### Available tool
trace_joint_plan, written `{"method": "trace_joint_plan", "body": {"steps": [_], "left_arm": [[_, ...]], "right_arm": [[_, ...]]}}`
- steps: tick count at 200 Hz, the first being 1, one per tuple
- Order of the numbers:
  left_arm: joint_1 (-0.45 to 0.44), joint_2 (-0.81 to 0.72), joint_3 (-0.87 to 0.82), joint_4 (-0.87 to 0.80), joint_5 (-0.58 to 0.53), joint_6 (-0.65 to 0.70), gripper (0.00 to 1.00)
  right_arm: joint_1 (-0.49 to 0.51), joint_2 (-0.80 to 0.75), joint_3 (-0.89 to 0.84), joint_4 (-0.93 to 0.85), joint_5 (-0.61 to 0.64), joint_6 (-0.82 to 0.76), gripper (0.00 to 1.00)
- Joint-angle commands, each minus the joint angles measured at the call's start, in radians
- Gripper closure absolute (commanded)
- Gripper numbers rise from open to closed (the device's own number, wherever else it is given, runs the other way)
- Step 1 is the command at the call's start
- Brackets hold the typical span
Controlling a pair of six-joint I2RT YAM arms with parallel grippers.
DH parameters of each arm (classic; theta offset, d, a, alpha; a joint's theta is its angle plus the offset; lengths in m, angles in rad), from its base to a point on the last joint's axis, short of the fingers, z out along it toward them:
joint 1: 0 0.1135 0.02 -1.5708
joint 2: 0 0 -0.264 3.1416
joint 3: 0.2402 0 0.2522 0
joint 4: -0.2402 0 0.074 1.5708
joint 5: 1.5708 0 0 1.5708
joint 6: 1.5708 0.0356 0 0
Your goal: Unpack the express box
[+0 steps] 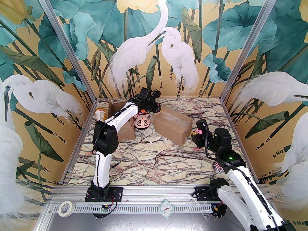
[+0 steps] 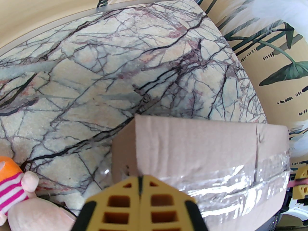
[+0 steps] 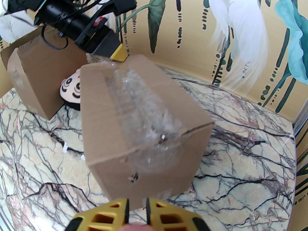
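A sealed brown cardboard box (image 1: 172,127) bound with clear tape sits on the marble-patterned bench (image 1: 154,162) at the centre of the top view. The left fingers (image 2: 140,185) are pressed together, gripping nothing, with their tips at the box's upper-left corner. The right fingers (image 3: 137,204), just right of the box, are nearly closed on a small pink object (image 1: 198,130). Left of the box lie an open cardboard box (image 1: 124,129) and a round-faced plush doll (image 1: 142,122).
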Motion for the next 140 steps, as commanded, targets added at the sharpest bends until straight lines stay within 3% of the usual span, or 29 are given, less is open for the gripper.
{"method": "trace_joint_plan", "body": {"steps": [1,25,51,64,75,86,109,140], "left_arm": [[-0.015,-0.051,-0.037,-0.076,-0.058,-0.010,1.00],[-0.018,-0.133,-0.128,-0.059,-0.084,-0.097,1.00],[-0.018,-0.226,-0.247,-0.035,-0.115,-0.161,0.92],[-0.017,-0.259,-0.284,-0.031,-0.113,-0.176,0.79],[-0.017,-0.279,-0.300,-0.041,-0.116,-0.180,0.59],[-0.017,-0.299,-0.310,-0.054,-0.131,-0.165,0.48],[-0.023,-0.354,-0.331,-0.026,-0.168,-0.075,0.35],[-0.102,-0.418,-0.324,0.049,-0.210,0.228,0.16]], "right_arm": [[-0.020,0.032,0.010,0.081,0.046,0.102,1.00],[-0.026,0.092,0.002,0.144,0.053,0.165,1.00],[-0.029,0.162,0.003,0.232,0.082,0.216,1.00],[-0.031,0.197,0.010,0.276,0.081,0.235,1.00],[-0.029,0.229,0.018,0.310,0.066,0.251,1.00],[-0.032,0.259,0.030,0.342,0.052,0.270,1.00],[-0.038,0.304,0.059,0.355,0.066,0.308,1.00],[-0.140,0.305,0.075,0.324,0.081,0.500,1.00]]}}
